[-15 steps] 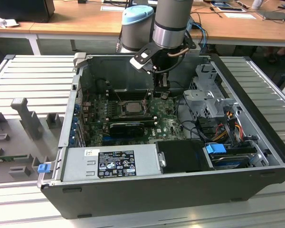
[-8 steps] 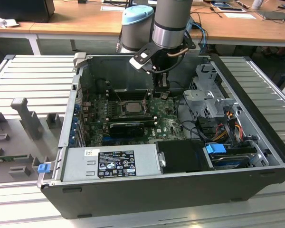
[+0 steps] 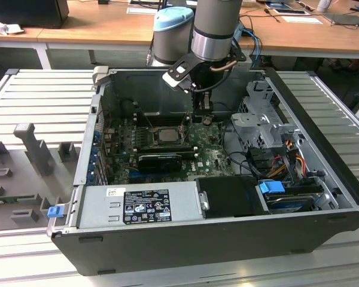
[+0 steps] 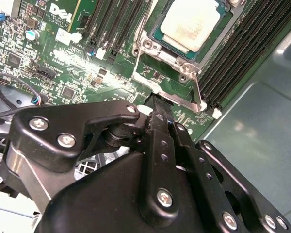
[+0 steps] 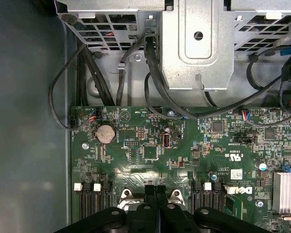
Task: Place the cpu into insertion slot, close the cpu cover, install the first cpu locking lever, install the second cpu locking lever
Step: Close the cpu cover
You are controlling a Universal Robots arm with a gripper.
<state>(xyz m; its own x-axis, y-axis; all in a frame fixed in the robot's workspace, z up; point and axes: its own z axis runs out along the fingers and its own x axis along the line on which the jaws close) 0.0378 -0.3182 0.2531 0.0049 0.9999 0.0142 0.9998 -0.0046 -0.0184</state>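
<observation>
The cpu [image 4: 189, 24], a pale square chip, lies in the insertion slot [image 4: 157, 34] on the green board. The exterior view shows the cpu [image 3: 166, 134] in the middle of the open case. The silvery cpu cover [image 4: 148, 48] stands open beside the chip. A thin metal locking lever [image 4: 198, 90] runs along the socket's edge toward my fingers. My gripper [image 4: 157, 101] hangs just beside that socket corner, fingers pressed together with nothing seen between them. In the first wrist view the gripper [image 5: 155, 190] hovers over the board edge of the socket. The exterior view puts the gripper [image 3: 201, 112] to the right of the chip.
Black memory slots [image 4: 233, 53] flank the socket. A long black expansion card [image 3: 160, 160] sits nearer the camera than the chip. The metal drive cage [image 5: 196, 48] and loose black cables [image 5: 87, 87] lie beyond the board. A power supply [image 3: 137, 203] fills the case's near side.
</observation>
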